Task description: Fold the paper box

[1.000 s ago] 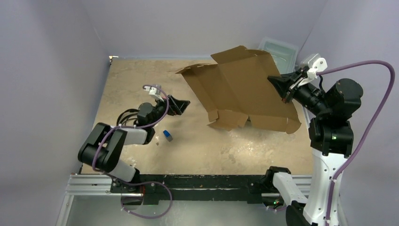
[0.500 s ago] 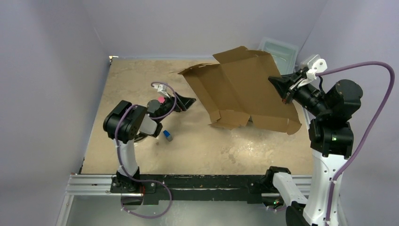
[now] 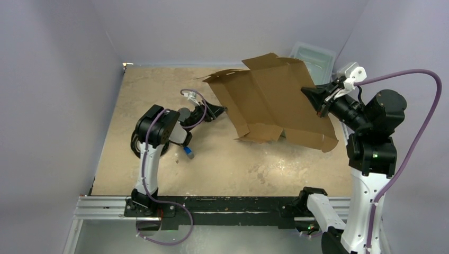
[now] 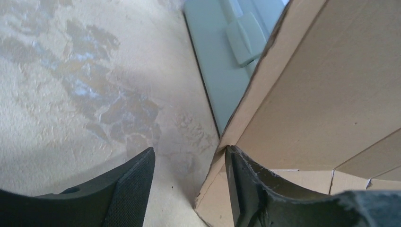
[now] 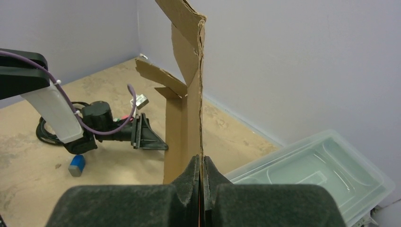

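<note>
Top view first: the paper box is a big half-open sheet held up off the table at the far right. It's tilted, with its lower flaps hanging toward the surface. The right end effector is clamped on its right edge, and the left end effector sits just beside its lower left edge. A small blue block lies near the left arm, well apart from the cardboard, so no bother. A clear lidded bin sits in the far corner behind the sheet.

Left wrist view: the left end effector has its fingers spread, nothing pinched. The paper box edge runs down right beside one finger. Honestly can't tell if that edge is inside the gap or only in front of it. The bin shows beyond.

Right wrist view: the right end effector is pressed together on the paper box, which stands upright out of the pinch. The bin is just beside it.

My take: the left side is lining up a grab. Get the edge deep between the fingers before closing, away from the crease, while the right holds steady. Watch the bin behind and the dangling flaps catching the table.
</note>
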Robot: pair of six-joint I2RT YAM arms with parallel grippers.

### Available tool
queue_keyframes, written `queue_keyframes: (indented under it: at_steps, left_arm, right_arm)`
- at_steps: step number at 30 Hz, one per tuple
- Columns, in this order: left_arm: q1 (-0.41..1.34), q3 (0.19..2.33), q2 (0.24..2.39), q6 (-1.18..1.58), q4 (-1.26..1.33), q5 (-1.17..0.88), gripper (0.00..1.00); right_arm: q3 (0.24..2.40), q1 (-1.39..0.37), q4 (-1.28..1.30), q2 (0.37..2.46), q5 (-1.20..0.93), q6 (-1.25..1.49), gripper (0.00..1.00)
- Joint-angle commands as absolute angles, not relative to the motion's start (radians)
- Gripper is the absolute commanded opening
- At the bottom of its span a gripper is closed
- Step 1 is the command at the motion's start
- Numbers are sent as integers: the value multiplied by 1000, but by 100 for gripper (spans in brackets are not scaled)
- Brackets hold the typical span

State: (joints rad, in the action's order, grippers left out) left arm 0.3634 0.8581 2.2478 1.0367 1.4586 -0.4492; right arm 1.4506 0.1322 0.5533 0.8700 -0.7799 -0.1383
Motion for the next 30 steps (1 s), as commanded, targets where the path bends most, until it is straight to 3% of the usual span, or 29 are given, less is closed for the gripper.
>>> queue_keyframes:
  at_steps: [1, 5, 14, 17, 20, 23, 30]
  left_arm:
    - [365, 894, 2267, 1105, 1720, -485, 53]
    - [365, 902, 2251, 1128, 1778, -517, 44]
    - [374, 937, 2216, 1146, 1778, -575, 47]
    - [380, 939, 2203, 1152, 1778, -580, 43]
    - [382, 939, 2190, 1160, 1779, -579, 28]
    - [382, 927, 2164, 1164, 1778, -576, 3]
    - [372, 702, 1874, 1010, 1707, -522, 0]
  right_arm:
    - [1447, 137, 520, 862, -793, -138, 0]
    - [1435, 137, 514, 859, -793, -137, 0]
    - [1429, 140, 509, 849, -801, -124, 0]
    - [1426, 142, 507, 845, -802, -123, 0]
    - [1423, 143, 508, 841, -804, -123, 0]
    - [1421, 144, 514, 837, -800, -129, 0]
    - [1424, 144, 581, 815, -726, -237, 0]
